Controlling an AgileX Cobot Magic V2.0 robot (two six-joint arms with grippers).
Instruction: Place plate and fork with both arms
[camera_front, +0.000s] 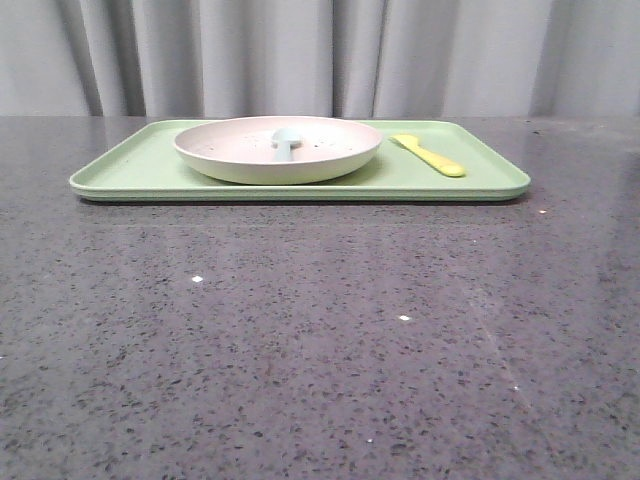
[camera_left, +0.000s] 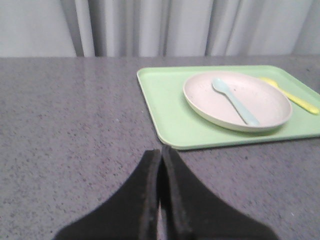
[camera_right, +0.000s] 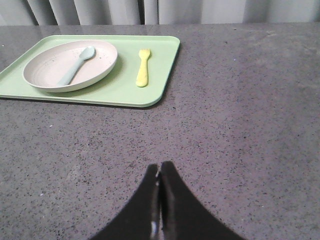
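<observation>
The speckled off-white plate (camera_front: 330, 152) (camera_left: 265, 102) (camera_right: 47, 67) rests on the light-green tray (camera_front: 150, 165) (camera_left: 165, 100) (camera_right: 160, 60), with a pale blue-green spoon (camera_front: 286, 142) (camera_left: 235, 100) (camera_right: 77, 64) lying in it. The pale-yellow fork (camera_front: 430, 155) (camera_left: 295, 99) (camera_right: 143, 70) lies flat on the tray, to the plate's right in the front view. My left gripper (camera_left: 161, 150) is shut and empty over the bare counter, short of the tray's near left corner. Well back from the tray's right end, my right gripper (camera_right: 159, 165) is shut and empty. Neither gripper shows in the front view.
The tray sits toward the back of a dark speckled stone counter (camera_front: 320, 340). Grey curtains (camera_front: 300, 50) hang behind the counter's far edge.
</observation>
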